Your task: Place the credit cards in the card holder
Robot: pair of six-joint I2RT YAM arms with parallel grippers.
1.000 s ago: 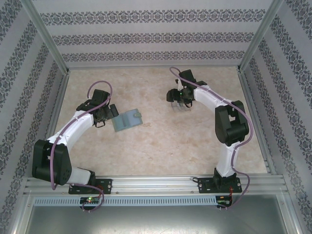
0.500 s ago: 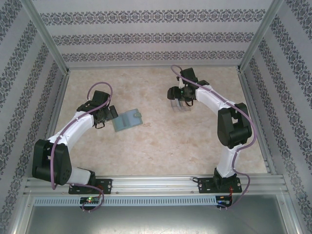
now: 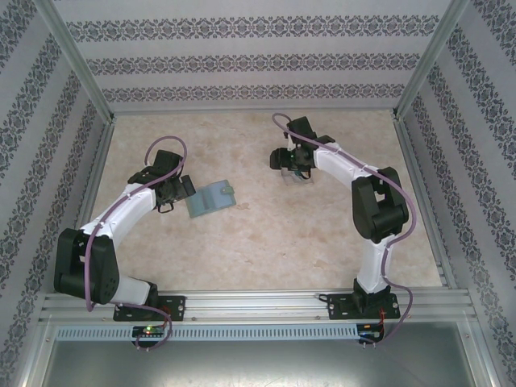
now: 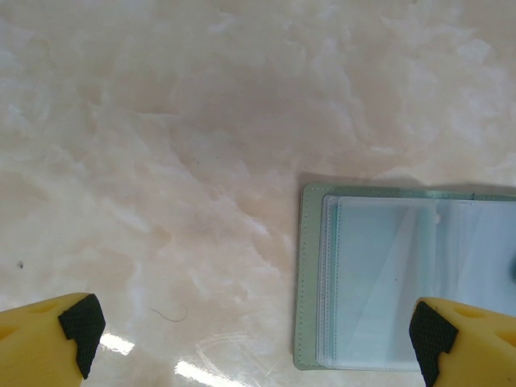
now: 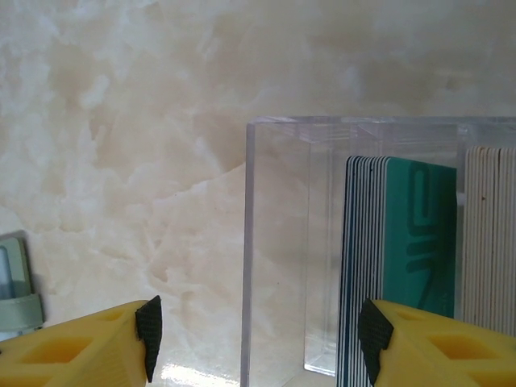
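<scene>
From overhead, my left gripper point(image 3: 181, 190) hangs low over the table point(image 3: 266, 242), just beside the left end of the holder point(image 3: 211, 199). The holder lies flat on the left half of the table, with its tab on the right-hand side. My right gripper point(image 3: 290, 161) is further back, near the middle, at the box point(image 3: 298, 176) and well apart from the holder. At my left wrist, the two yellow fingertips point(image 4: 81, 330) sit in the bottom corners, so those jaws are spread as wide as they go, with nothing between them but bare table and the near corner of the holder. The holder is open there, its clear sleeves facing up inside the grey-green cover, and my right-hand pad is close to its lower edge. I cannot tell whether it touches. At my right wrist, the jaws stand partly apart and grip nothing. The left wall of the clear box rises between my pads point(image 5: 148, 326). Teal cards point(image 5: 407, 242) stand on edge inside the box, packed together just above my right-hand pad, with a pale stack point(image 5: 488, 234) beside them in the next compartment. A sliver of the holder shows at the left edge.
</scene>
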